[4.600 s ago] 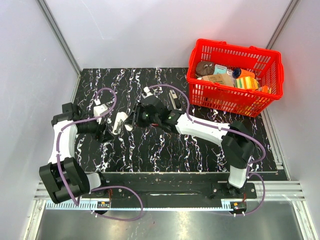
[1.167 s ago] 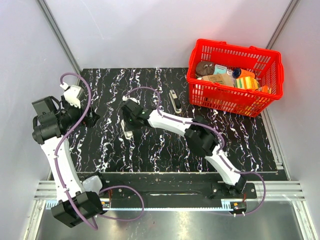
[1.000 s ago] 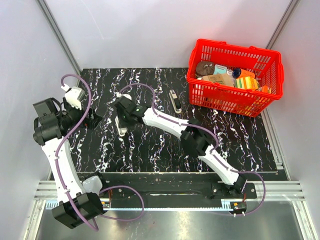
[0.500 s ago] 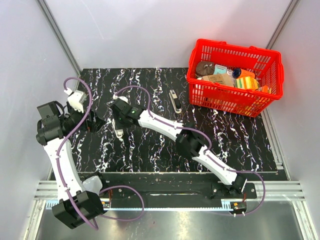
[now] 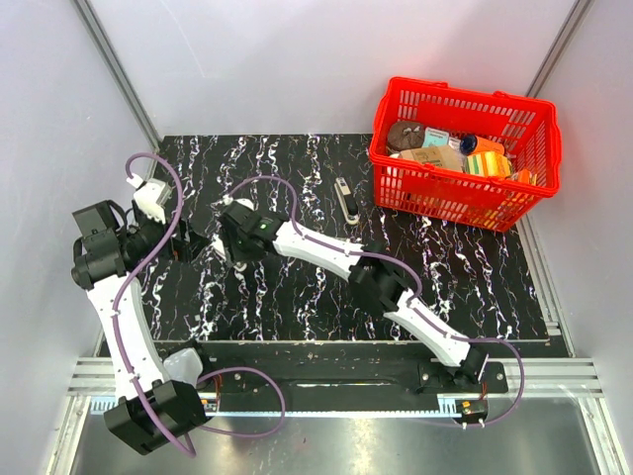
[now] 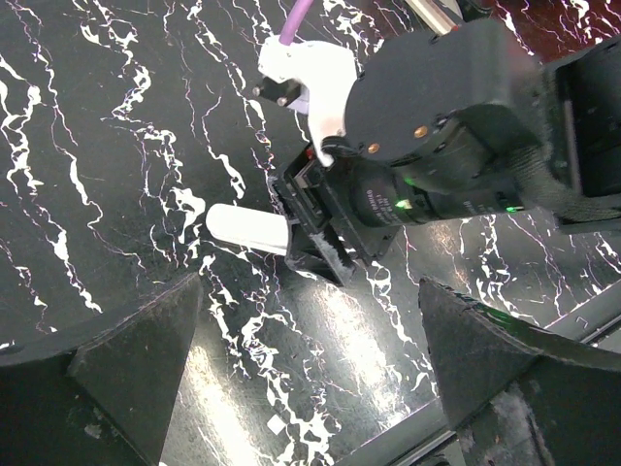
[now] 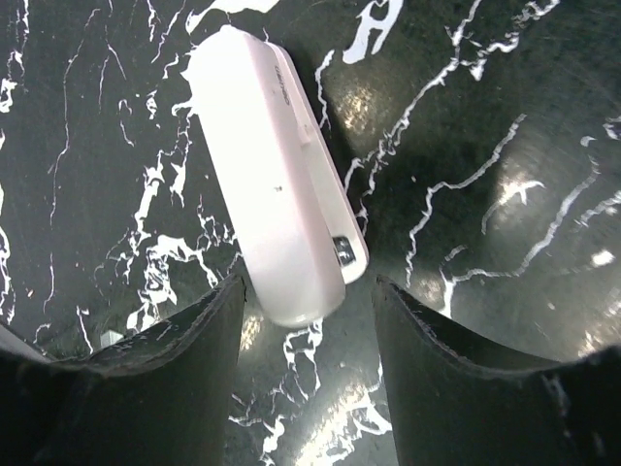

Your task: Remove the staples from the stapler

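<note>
The stapler (image 7: 277,228) is white and closed and lies flat on the black marbled table (image 5: 297,297). My right gripper (image 7: 309,291) is open, its fingers on either side of the stapler's near end and not closed on it. In the left wrist view the stapler's white tip (image 6: 247,229) sticks out from under the right gripper (image 6: 315,233). My left gripper (image 6: 310,388) is open and empty, just left of it. In the top view the right gripper (image 5: 235,247) covers the stapler. A short thin dark-grey strip (image 5: 345,201), possibly the staples, lies apart near the basket.
A red basket (image 5: 465,203) with several items stands at the back right. White walls close in the table at the left and back. The right arm (image 5: 326,252) stretches diagonally across the middle of the table.
The left gripper let go of the stapler, pulled back left, then edged right again. The right gripper has slid left and now sits open over the stapler lying on the table.
</note>
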`<state>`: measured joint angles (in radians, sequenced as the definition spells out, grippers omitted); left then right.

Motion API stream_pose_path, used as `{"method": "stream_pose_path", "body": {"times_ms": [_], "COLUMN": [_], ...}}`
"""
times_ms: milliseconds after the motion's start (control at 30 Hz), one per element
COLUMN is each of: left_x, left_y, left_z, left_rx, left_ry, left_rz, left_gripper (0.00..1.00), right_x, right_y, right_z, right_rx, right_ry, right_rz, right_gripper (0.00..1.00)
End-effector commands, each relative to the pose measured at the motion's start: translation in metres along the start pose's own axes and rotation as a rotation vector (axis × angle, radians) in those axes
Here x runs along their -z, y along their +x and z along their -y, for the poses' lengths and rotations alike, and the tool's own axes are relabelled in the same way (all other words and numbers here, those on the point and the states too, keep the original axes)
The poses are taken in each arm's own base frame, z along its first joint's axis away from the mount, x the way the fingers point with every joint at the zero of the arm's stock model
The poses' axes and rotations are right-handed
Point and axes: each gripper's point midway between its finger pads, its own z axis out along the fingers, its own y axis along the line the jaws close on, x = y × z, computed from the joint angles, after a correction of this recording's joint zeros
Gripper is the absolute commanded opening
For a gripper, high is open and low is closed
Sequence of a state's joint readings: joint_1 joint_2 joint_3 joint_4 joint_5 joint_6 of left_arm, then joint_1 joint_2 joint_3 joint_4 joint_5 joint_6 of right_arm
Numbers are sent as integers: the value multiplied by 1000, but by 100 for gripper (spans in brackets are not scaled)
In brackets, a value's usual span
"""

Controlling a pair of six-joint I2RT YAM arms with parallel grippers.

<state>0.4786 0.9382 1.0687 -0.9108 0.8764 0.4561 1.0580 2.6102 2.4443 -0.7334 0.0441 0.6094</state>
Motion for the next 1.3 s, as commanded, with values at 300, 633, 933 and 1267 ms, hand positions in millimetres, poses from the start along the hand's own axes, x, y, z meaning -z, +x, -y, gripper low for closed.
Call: {"method": "stream_pose_path", "body": {"times_ms": [300, 633, 933, 1267], "left_x": [3, 3, 2, 2], "left_y": [-11, -10, -7, -8], "left_z": [5, 13, 11, 13], "left_rx": [-80, -79, -87, -80], "left_ry": [15, 56, 46, 60], "left_rz": [53, 71, 63, 66], "left_gripper": [99, 99, 99, 99], "right_x": [95, 77, 63, 63], "right_y": [-78, -88, -86, -48], "right_z": [86, 211, 242, 265], "right_rx": [15, -38, -67, -96], "right_ry": [189, 400, 454, 524], "right_rz": [207, 226, 235, 168], "right_gripper": [57, 46, 42, 41]}}
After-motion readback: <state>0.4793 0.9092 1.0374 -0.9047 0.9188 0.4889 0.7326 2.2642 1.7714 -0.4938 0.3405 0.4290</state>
